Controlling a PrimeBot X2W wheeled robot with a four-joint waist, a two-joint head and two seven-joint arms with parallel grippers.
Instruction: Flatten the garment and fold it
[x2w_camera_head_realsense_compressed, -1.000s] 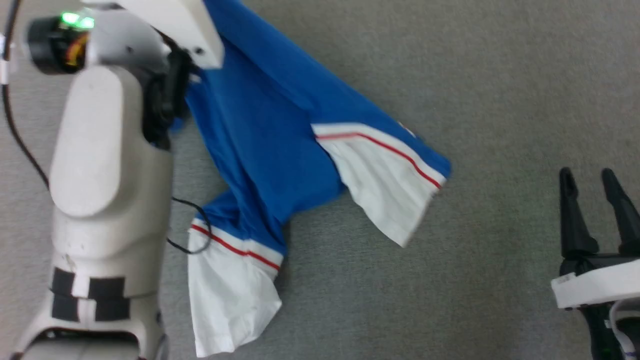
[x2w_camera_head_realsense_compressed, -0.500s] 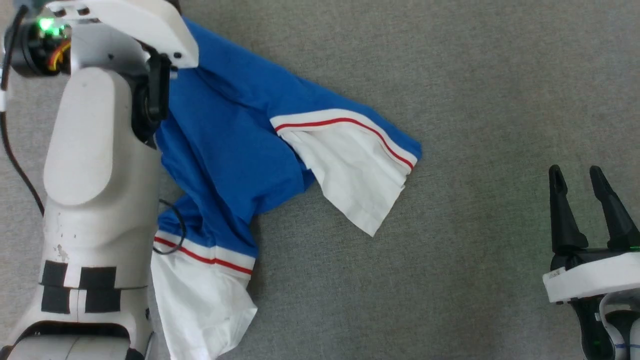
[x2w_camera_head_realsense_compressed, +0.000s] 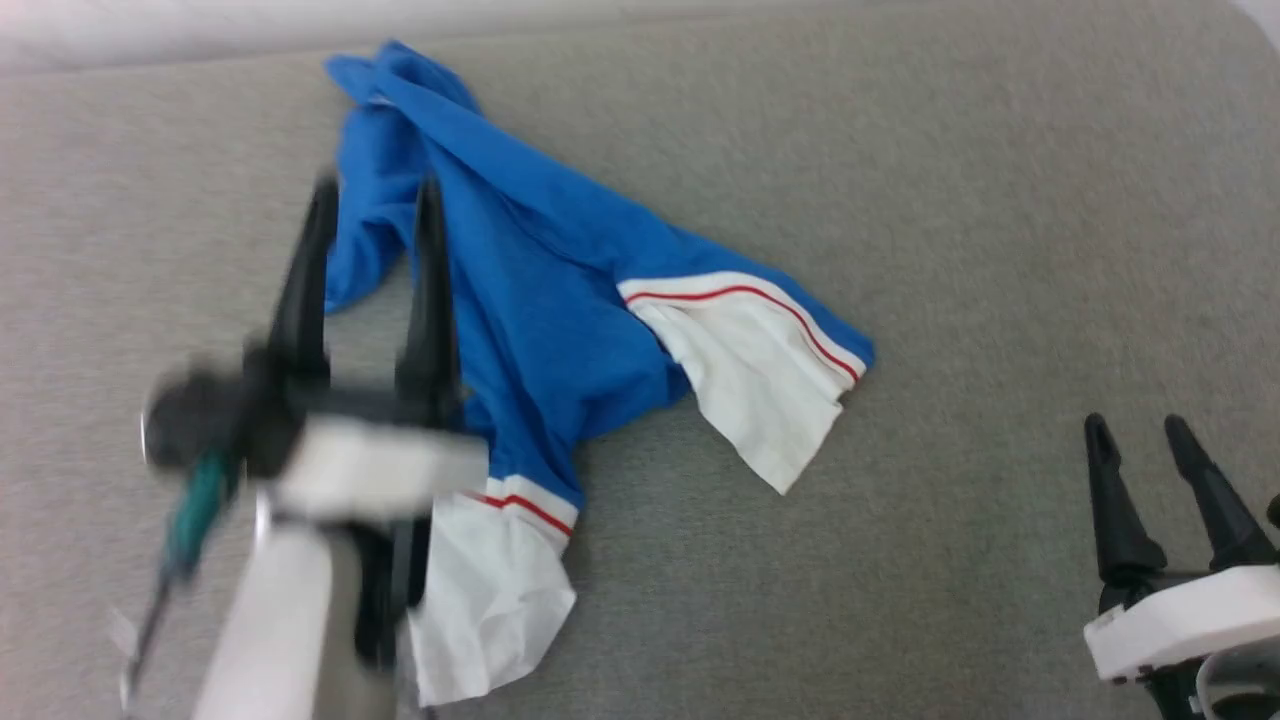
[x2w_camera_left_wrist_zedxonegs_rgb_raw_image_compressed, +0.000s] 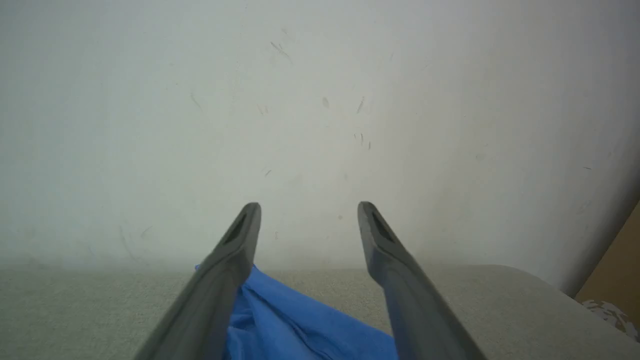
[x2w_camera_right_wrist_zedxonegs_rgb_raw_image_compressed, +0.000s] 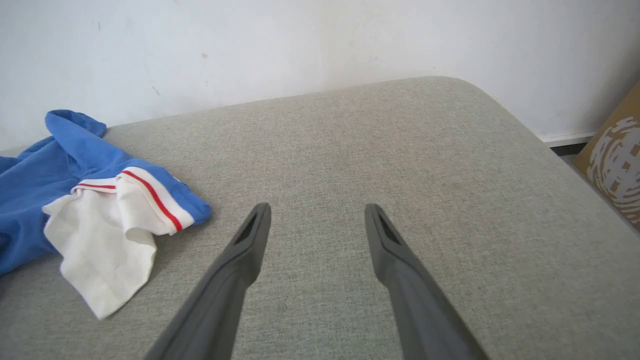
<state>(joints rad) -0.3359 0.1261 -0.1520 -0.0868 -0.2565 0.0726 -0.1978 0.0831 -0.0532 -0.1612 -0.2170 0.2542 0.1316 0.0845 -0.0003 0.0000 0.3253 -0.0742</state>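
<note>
Currently on the surface: the garment (x2w_camera_head_realsense_compressed: 540, 300) lies crumpled on a grey fabric-covered surface (x2w_camera_head_realsense_compressed: 950, 200), bunched into a long diagonal heap, neither flattened nor folded.
Garment details: blue body and two white sleeves with red-and-white striped trim, one sleeve spread to the right, the other near the bottom edge of the head view.
Left gripper (x2w_camera_head_realsense_compressed: 377, 187): blurred in the head view, fingers spread apart with nothing between them, over the garment's left edge. Its wrist view shows blue cloth below the fingers and a pale wall (x2w_camera_left_wrist_zedxonegs_rgb_raw_image_compressed: 320, 100) ahead. It is not touching the cloth.
Right gripper (x2w_camera_head_realsense_compressed: 1136, 422): fingers apart and empty, over bare surface well to the right of the garment.
Far end: the garment's upper tip lies close to the wall.
</note>
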